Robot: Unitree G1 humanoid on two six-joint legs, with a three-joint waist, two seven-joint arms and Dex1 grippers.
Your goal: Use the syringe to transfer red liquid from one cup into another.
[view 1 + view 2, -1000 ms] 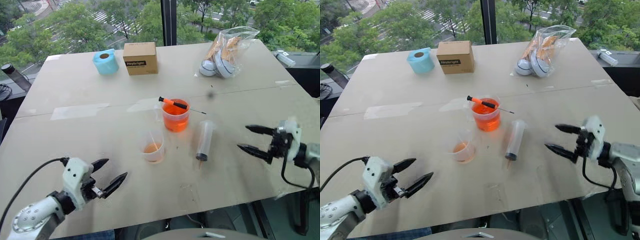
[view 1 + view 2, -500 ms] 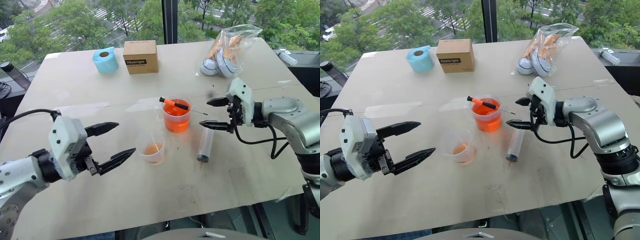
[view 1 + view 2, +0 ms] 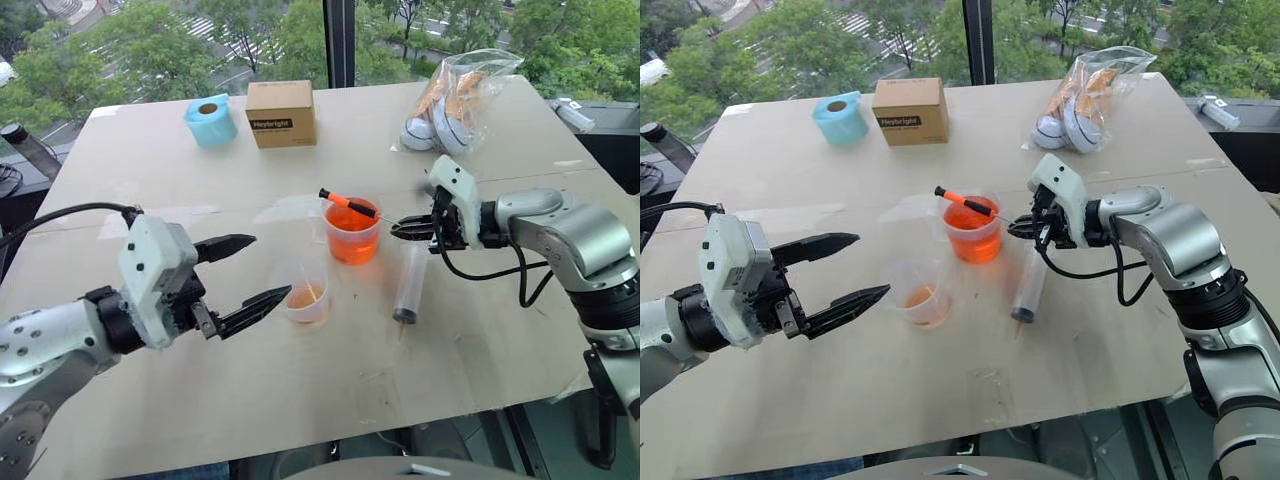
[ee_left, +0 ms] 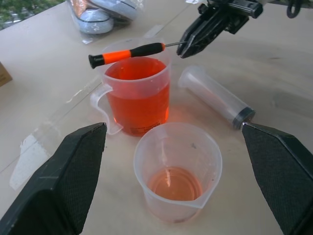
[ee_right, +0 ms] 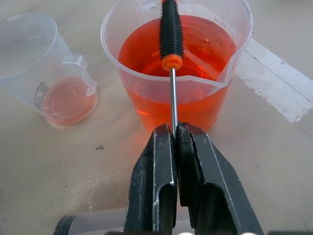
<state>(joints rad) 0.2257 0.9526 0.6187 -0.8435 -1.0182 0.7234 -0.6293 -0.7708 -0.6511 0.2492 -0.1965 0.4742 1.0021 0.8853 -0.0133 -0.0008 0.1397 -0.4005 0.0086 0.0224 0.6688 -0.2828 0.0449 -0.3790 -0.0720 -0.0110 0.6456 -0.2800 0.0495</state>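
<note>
Left gripper (image 3: 244,270) raised, jaws spread wide; right gripper (image 3: 398,228) jaws clamped together.

Cups and syringe mid-worktop
Screwdriver (image 3: 348,206) lies across the wider cup (image 3: 351,232); narrower cup (image 3: 306,293) just before it, leftward; syringe (image 3: 409,283) right of both; roll (image 3: 211,122), box (image 3: 281,115), seemingly a bag (image 3: 455,100) behind

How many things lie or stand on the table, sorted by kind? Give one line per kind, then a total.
Cups: 2, the wide red cup and the small pale cup
Syringe: 1
Screwdriver: 1
Tape roll: 1
Box: 1
Bag: 1
Total: 7
</note>
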